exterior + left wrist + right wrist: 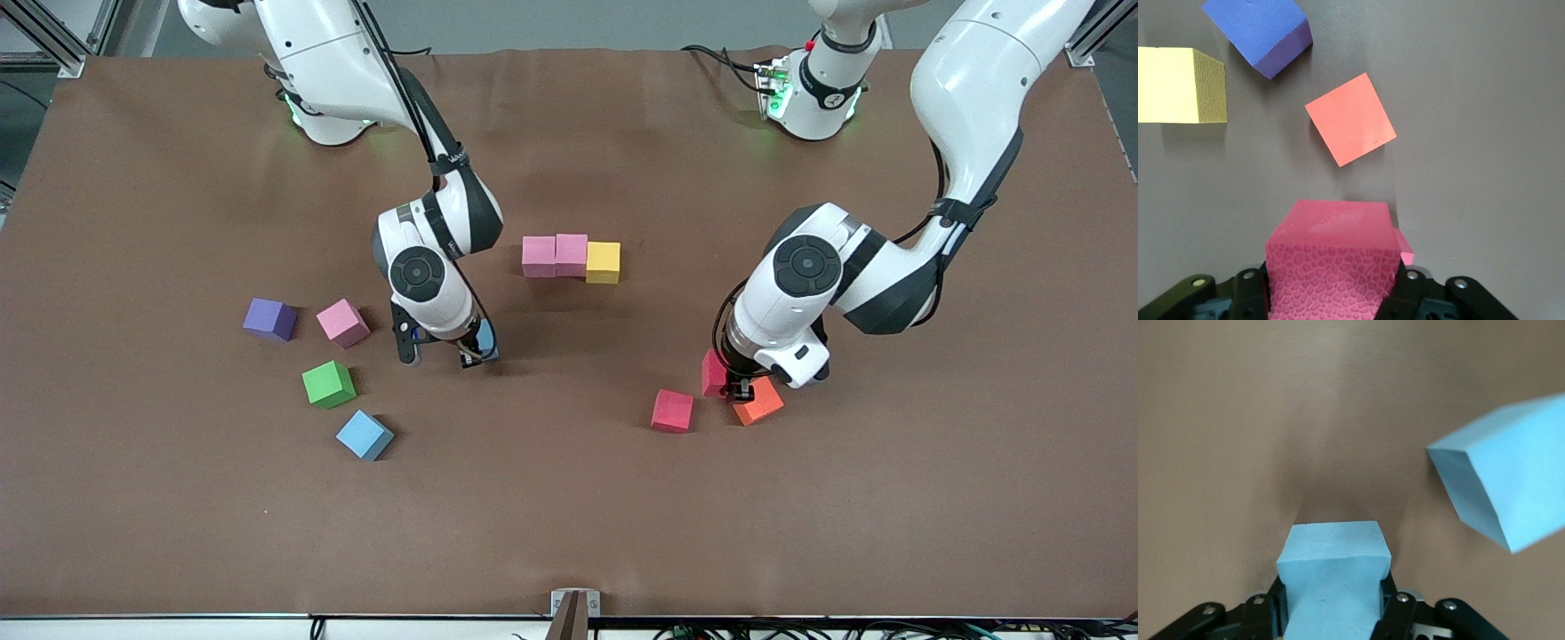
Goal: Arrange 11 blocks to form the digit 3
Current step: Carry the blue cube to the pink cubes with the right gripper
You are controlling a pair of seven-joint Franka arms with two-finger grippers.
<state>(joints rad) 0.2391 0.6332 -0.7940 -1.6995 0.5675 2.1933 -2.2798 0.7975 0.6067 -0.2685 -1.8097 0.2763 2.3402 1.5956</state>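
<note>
Of the digit 3 a single short bar shows at mid-table: two pink blocks (539,256) (572,254) and a yellow block (604,262), touching. My left gripper (736,388) (1331,283) is raised over the table, shut on a red block (714,372) (1331,233) with an orange block (757,400) below. A second red block (672,411) (1350,119) lies close by. My right gripper (476,348) (1333,600) is shut on a light blue block (485,338) (1335,547), low over the table.
Loose blocks lie toward the right arm's end: purple (269,318), pink (343,322), green (328,384) and light blue (364,435) (1505,477). The left wrist view also catches another yellow block (1178,85) and a blue block (1261,30).
</note>
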